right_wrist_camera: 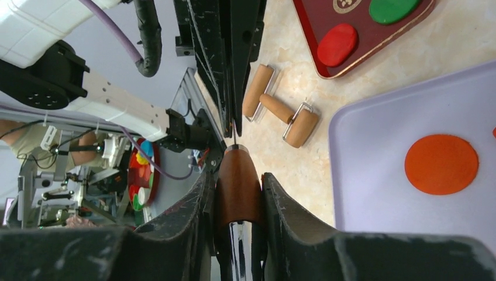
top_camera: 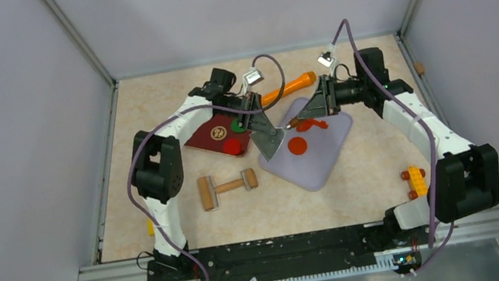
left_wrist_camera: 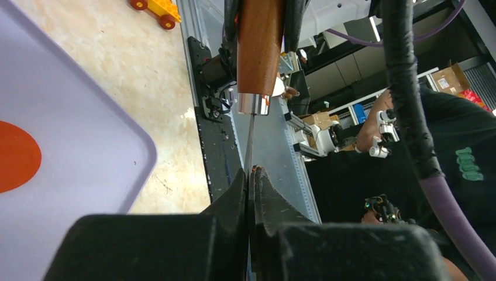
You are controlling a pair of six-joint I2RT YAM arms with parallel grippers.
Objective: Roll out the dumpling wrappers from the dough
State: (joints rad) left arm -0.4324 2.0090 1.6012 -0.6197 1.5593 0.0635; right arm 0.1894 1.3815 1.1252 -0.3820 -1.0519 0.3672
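A flat round orange-red dumpling wrapper [top_camera: 297,146] [left_wrist_camera: 14,155] [right_wrist_camera: 441,164] lies on the lilac mat [top_camera: 324,163] [right_wrist_camera: 374,175]. Just behind the wrapper lies an irregular scrap of orange dough [top_camera: 313,125]. A scraper with a grey blade [top_camera: 269,145] and a brown wooden handle [left_wrist_camera: 257,52] [right_wrist_camera: 237,193] hangs over the mat's left edge, held by both arms. My left gripper [top_camera: 272,127] [left_wrist_camera: 251,171] is shut on the thin blade, seen edge-on. My right gripper [top_camera: 297,120] [right_wrist_camera: 237,175] is shut around the handle.
A dark red tray [top_camera: 195,143] left of the mat carries a green disc [top_camera: 237,123], a brown patterned disc [top_camera: 218,132] and a red disc [top_camera: 233,146]. An orange rolling pin [top_camera: 289,87] lies behind, a wooden roller [top_camera: 227,184] in front. A yellow toy [top_camera: 415,181] sits near right.
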